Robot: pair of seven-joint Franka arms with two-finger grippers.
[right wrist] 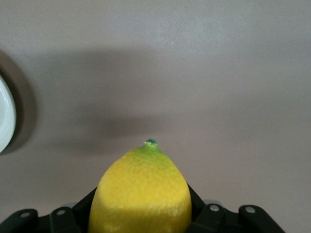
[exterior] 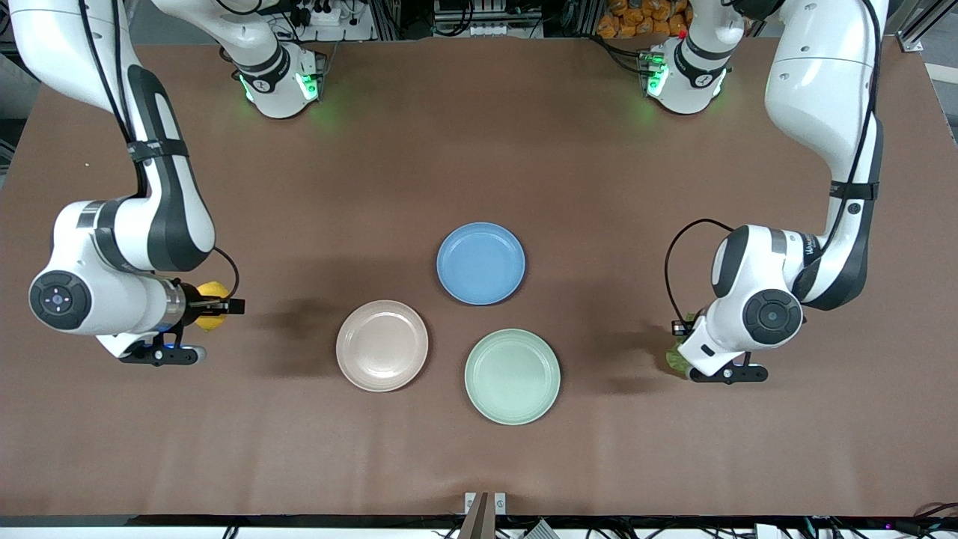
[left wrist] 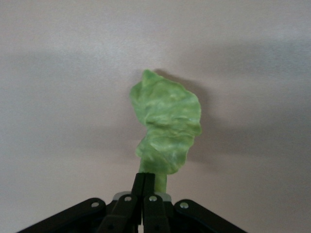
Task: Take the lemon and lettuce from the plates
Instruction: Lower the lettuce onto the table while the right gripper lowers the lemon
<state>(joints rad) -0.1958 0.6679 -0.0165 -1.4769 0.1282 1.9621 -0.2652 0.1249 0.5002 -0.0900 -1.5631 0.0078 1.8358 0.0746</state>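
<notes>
All three plates are already bare, so what remains for you is to carry and set down cleanly. Your right gripper (exterior: pixel 217 305) is clamped on the lemon (exterior: pixel 210 305), held in the air over bare table toward the right arm's end, well apart from the pink plate (exterior: pixel 382 345). In the right wrist view the lemon (right wrist: pixel 141 194) sits deep between the jaws with its nubby tip pointing away from the wrist, which looks like a secure hold.

Your left gripper (exterior: pixel 682 352) is pinched tight on the lettuce (exterior: pixel 676 358), over bare table toward the left arm's end, well clear of the green plate (exterior: pixel 512 376). The left wrist view shows the lettuce (left wrist: pixel 167 128) gripped only by a narrow stem-like end at the fingertips (left wrist: pixel 146 187), with the rest of the leaf hanging free.

That leaf is your weaker grip (thin, floppy, held by an edge), so I'd move the left arm slowly and avoid sudden turns of the wrist. Keep both hands away from the blue plate (exterior: pixel 480 263) and the other two. Lower each piece close to the table (exterior: pixel 479 150) before you release, the lemon especially, since it will likely roll if dropped.
</notes>
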